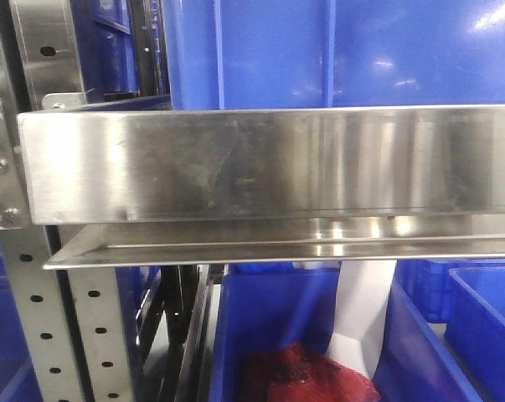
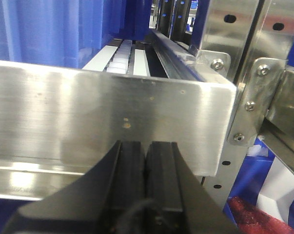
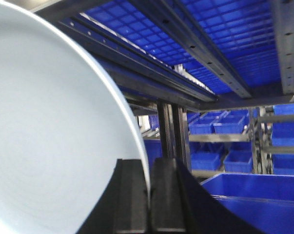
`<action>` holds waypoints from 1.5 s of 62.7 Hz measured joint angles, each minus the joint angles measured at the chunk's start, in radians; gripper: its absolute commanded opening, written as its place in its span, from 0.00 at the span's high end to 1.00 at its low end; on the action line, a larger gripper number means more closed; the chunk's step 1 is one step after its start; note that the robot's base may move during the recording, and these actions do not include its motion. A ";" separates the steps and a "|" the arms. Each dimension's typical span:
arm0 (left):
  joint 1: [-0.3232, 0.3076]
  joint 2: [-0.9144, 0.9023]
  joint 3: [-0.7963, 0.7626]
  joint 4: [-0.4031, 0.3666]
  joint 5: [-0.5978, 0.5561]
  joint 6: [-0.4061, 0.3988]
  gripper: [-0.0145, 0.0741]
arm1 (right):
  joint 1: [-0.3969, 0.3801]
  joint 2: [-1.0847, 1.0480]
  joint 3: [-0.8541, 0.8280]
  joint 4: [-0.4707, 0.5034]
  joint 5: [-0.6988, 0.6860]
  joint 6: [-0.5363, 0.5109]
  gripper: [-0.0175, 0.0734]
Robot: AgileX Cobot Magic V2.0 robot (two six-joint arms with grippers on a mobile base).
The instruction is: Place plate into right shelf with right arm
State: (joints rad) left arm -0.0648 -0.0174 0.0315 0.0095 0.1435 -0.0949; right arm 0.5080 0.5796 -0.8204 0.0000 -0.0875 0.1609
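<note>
In the right wrist view, my right gripper (image 3: 148,168) is shut on the rim of the white plate (image 3: 49,141). The plate fills the left half of that view and stands nearly on edge. It is inside the rack, under dark shelf rails (image 3: 186,53). In the left wrist view, my left gripper (image 2: 146,148) is shut and empty, close in front of the folded front lip (image 2: 103,117) of the stainless-steel shelf. The front view shows the same kind of steel lip (image 1: 269,163) filling the frame. Neither arm nor the plate shows there.
Large blue bins sit above the lip (image 1: 336,50) and below it (image 1: 486,327). A red cloth-like thing (image 1: 302,377) lies in a lower bin. Perforated grey uprights (image 1: 76,335) stand at the left. More blue bins (image 3: 249,195) lie beyond the right gripper.
</note>
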 measured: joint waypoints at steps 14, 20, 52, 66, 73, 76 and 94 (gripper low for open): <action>0.000 0.000 0.000 0.000 0.000 0.000 0.89 | -0.014 0.322 -0.226 0.005 0.087 -0.061 0.74; 0.000 0.000 0.000 0.000 0.000 0.000 0.89 | -0.051 0.440 -0.294 0.005 0.140 -0.076 0.74; 0.000 0.000 0.000 0.000 0.000 0.000 0.89 | -0.218 0.694 -0.352 0.009 0.265 -0.082 0.19; 0.000 0.000 0.000 0.000 0.000 0.000 0.89 | -0.219 0.695 -0.356 0.011 0.264 -0.082 0.11; 0.000 0.000 0.000 0.000 0.000 0.000 0.89 | -0.219 0.695 -0.356 0.011 0.264 -0.082 0.11; 0.000 0.000 0.000 0.000 0.000 0.000 0.89 | -0.219 0.693 -0.356 0.011 0.271 -0.082 0.11; 0.000 0.000 0.000 0.000 0.000 0.000 0.89 | -0.219 0.570 -0.356 0.011 0.319 -0.082 0.16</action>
State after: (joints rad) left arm -0.0648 -0.0174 0.0315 0.0095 0.1435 -0.0949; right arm 0.2886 1.1492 -1.1761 0.0112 0.2315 0.0785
